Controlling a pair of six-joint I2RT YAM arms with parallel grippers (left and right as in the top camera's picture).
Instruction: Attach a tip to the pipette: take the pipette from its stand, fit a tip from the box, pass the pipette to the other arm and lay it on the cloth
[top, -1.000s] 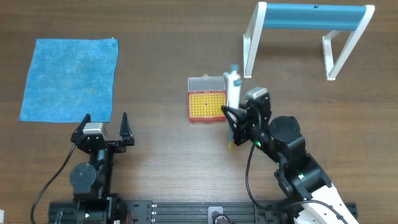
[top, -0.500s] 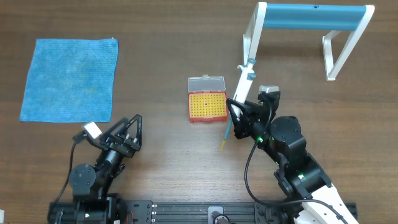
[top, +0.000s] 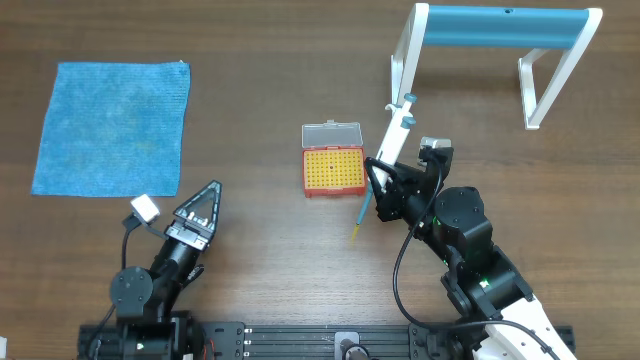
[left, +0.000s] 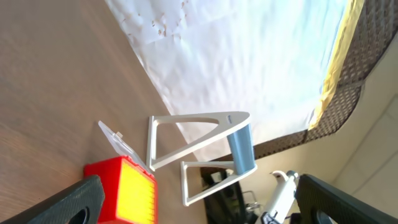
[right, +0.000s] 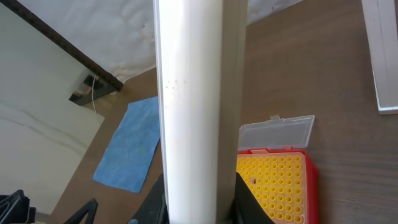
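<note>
My right gripper (top: 381, 186) is shut on the white pipette (top: 390, 150), holding it slanted above the table with its yellow tip (top: 358, 228) pointing down toward the front. The pipette's body (right: 193, 112) runs straight up the right wrist view. Just left of it sits the red tip box (top: 333, 172) with yellow tips and its clear lid (top: 332, 134) open, and the box (right: 280, 177) also lies beyond the pipette in the right wrist view. The blue cloth (top: 112, 128) lies flat at the far left. My left gripper (top: 205, 205) is open and holds nothing, turned toward the tip box (left: 124, 193) and pipette (left: 280, 193).
The white and blue pipette stand (top: 500, 40) is at the back right, also seen as the stand (left: 211, 149) from the left wrist. Bare wooden table (top: 260, 260) lies between the two arms and between cloth and box.
The right gripper tilted the pipette from nearly upright to slanted, then held. The left arm swung right, turning its open gripper toward the box and pipette.
</note>
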